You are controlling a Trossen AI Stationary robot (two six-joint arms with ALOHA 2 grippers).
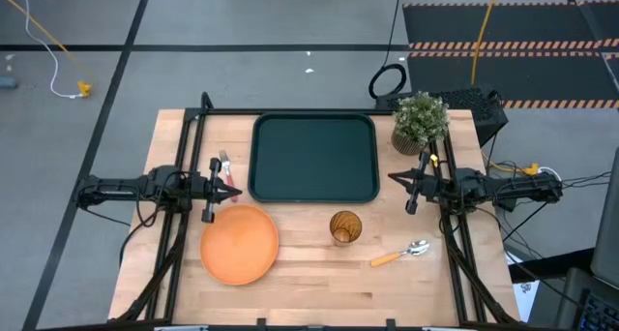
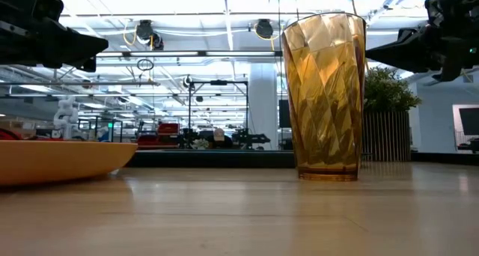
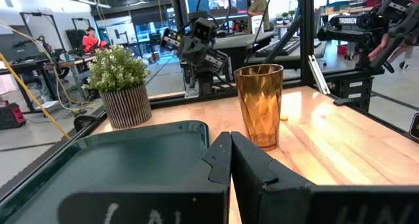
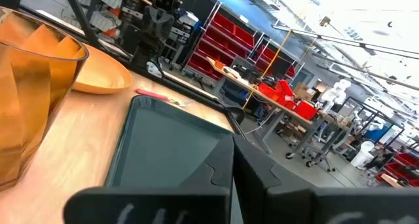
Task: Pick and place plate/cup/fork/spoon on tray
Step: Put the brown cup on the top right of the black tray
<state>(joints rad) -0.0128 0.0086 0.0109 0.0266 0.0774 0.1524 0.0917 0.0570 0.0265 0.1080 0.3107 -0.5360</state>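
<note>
The dark green tray lies in the middle of the table, toward its far side. The orange plate lies flat near the front left. The amber cup stands upright just in front of the tray. The spoon lies to the right of the cup. The red-handled fork lies left of the tray, partly under my left gripper. That gripper is shut and hovers above the table. My right gripper is shut, hovers right of the tray and holds nothing.
A potted green plant stands at the tray's far right corner, close to my right arm. Bare wood lies along the front edge between the plate and the spoon. In the right wrist view the fork lies between the plate and the tray.
</note>
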